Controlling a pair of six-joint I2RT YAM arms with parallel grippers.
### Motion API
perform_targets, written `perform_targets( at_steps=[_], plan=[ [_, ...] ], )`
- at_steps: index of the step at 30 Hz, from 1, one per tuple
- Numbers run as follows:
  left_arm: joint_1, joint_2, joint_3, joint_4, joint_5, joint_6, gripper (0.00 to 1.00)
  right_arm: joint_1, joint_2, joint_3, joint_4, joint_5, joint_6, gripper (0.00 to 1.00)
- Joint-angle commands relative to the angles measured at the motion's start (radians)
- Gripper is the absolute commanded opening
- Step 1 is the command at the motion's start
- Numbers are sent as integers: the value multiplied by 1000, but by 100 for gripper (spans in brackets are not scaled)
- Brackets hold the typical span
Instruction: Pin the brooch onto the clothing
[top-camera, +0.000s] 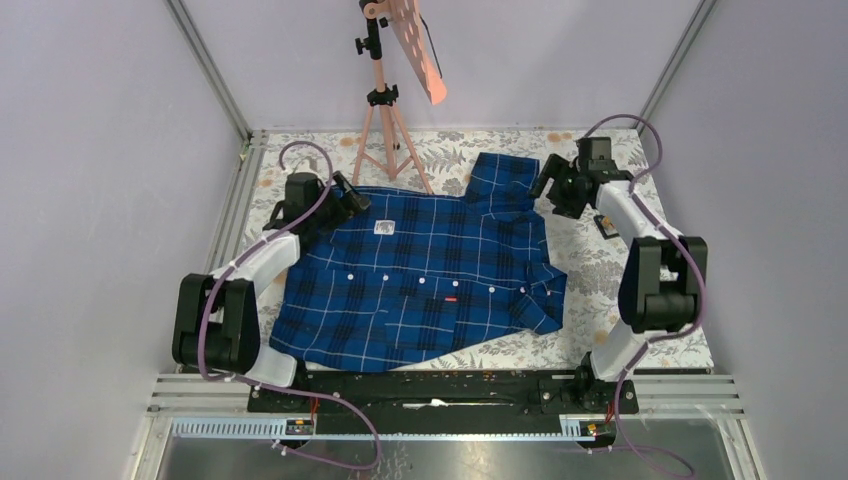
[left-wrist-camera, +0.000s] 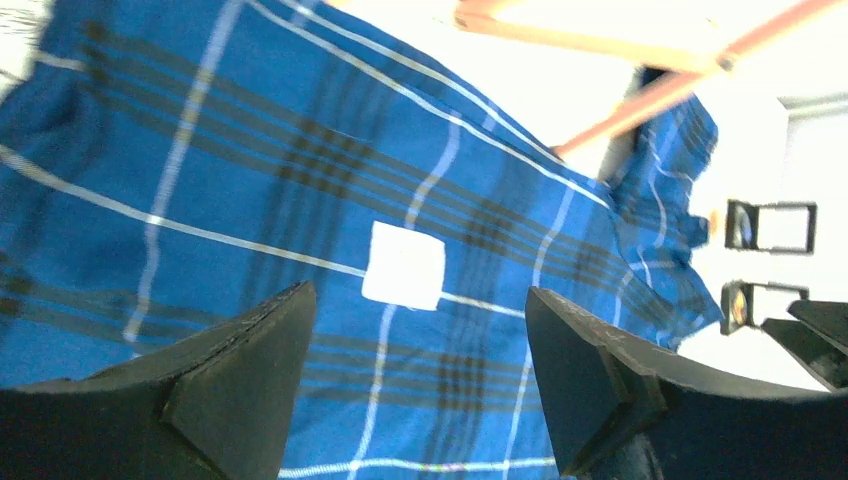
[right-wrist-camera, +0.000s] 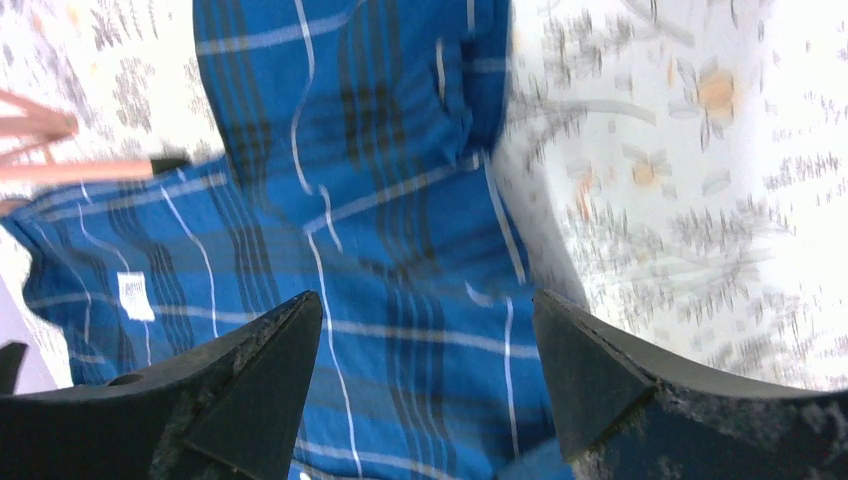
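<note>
The clothing (top-camera: 430, 280), a dark-blue plaid shirt with white buttons, lies spread flat on the floral tablecloth (top-camera: 590, 260). Its white label (top-camera: 383, 228) faces up and a tiny red tag (top-camera: 453, 299) sits near the front. My left gripper (top-camera: 352, 205) hovers at the shirt's back left corner. In the left wrist view it (left-wrist-camera: 420, 295) is open over the label (left-wrist-camera: 403, 265), holding nothing. My right gripper (top-camera: 546, 186) is above the far right sleeve, open and empty over plaid cloth (right-wrist-camera: 380, 200) in its own view (right-wrist-camera: 426, 297). I cannot make out the brooch.
An orange-pink tripod (top-camera: 385, 100) with a tilted panel stands at the back, its legs just behind the shirt. A small dark and orange thing (top-camera: 605, 226) lies beside the right arm, too small to identify. Aluminium rails and grey walls close in the table.
</note>
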Motion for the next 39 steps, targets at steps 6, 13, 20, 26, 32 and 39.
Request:
perform_targets(
  at_steps=[6, 13, 20, 26, 32, 39],
  plan=[
    [-114, -131, 21, -111, 75, 81, 82, 58, -304, -352, -104, -40, -46, 80],
    [-115, -241, 18, -226, 184, 96, 82, 257, -434, -496, -142, 149, -5, 88],
    [-115, -415, 95, -441, 229, 198, 83, 375, -452, -567, -135, 383, 26, 76],
    [-114, -481, 222, -629, 165, 312, 85, 405, -466, -671, -83, 336, 67, 44],
    [-114, -476, 274, -614, 175, 333, 86, 426, -625, -745, -139, 229, 167, 30],
    [-114, -403, 242, -542, 179, 376, 86, 429, -721, -672, -296, 208, 193, 49]
  ],
)
